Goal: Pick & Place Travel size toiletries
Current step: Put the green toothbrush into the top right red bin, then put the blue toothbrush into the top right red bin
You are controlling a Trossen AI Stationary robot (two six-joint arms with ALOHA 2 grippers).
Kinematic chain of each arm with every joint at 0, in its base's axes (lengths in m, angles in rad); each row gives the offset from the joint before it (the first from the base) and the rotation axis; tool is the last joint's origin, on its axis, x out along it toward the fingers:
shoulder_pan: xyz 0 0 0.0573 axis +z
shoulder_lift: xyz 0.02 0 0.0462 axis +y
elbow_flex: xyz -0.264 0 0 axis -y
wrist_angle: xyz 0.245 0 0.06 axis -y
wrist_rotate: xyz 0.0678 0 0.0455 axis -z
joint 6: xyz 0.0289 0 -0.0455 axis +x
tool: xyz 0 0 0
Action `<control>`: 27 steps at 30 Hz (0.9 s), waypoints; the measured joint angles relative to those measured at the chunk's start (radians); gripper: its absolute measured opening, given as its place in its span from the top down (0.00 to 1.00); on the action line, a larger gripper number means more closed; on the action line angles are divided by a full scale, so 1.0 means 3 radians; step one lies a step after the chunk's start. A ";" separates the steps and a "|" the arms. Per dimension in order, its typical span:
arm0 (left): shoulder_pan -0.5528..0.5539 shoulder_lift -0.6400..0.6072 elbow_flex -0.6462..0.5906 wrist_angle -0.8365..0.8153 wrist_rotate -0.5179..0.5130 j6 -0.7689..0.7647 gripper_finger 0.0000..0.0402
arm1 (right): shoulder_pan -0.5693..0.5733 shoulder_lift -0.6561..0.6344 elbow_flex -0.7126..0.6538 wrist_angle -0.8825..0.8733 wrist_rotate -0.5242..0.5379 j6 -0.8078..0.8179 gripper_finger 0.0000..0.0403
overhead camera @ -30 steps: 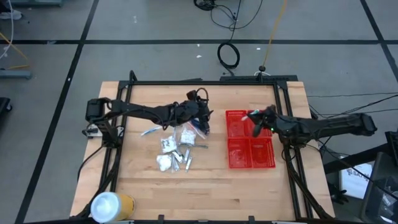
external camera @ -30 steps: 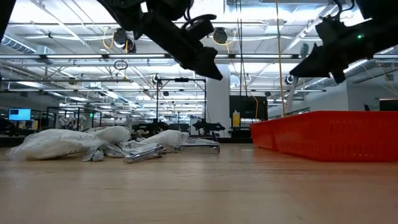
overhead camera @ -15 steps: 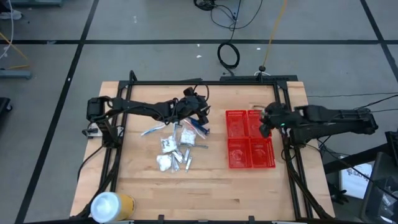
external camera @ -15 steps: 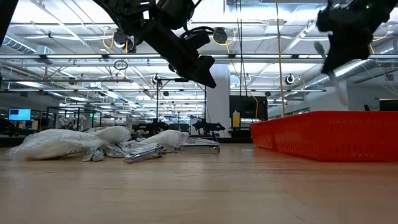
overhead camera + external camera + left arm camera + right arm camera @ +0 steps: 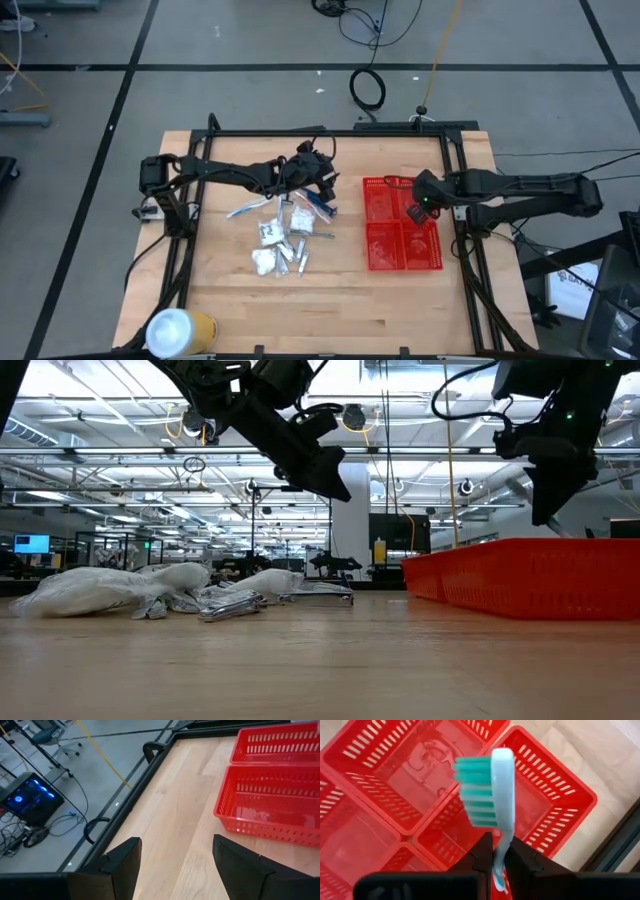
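Toothbrush [image 5: 495,795] held over the red basket [image 5: 378,250], ready to be placed.

The right gripper [image 5: 496,854] pinches the toothbrush by its handle, so the white head with green bristles sticks up beside the fingers, and it hangs above the far compartments of the basket, on the side near the right arm. I judge that the step in hand is the placing: the next move needs the gripper to go down into one compartment and then to let the handle go, without catching the dividing walls. The other toiletries, white packets [image 5: 268,232] and short silver tubes [image 5: 296,255], lie in a pile on the table [image 5: 320,310] between the arms. The left gripper [image 5: 175,862] hovers above this pile with its fingers spread and nothing between them.
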 joint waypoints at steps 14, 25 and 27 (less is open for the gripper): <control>0.0000 0.0003 -0.0001 -0.0100 -0.0001 -0.0011 0.41 | -0.0126 0.0003 -0.0140 0.0109 0.0002 0.0079 0.67; -0.0001 0.0003 -0.0001 -0.0354 -0.0096 0.0100 0.40 | -0.0126 -0.0014 -0.0140 0.0928 0.0012 -0.0361 0.59; 0.0000 -0.0001 -0.0001 -0.0534 -0.0264 -0.0024 0.40 | -0.0125 -0.0040 -0.0140 0.1180 0.0012 -0.0528 0.59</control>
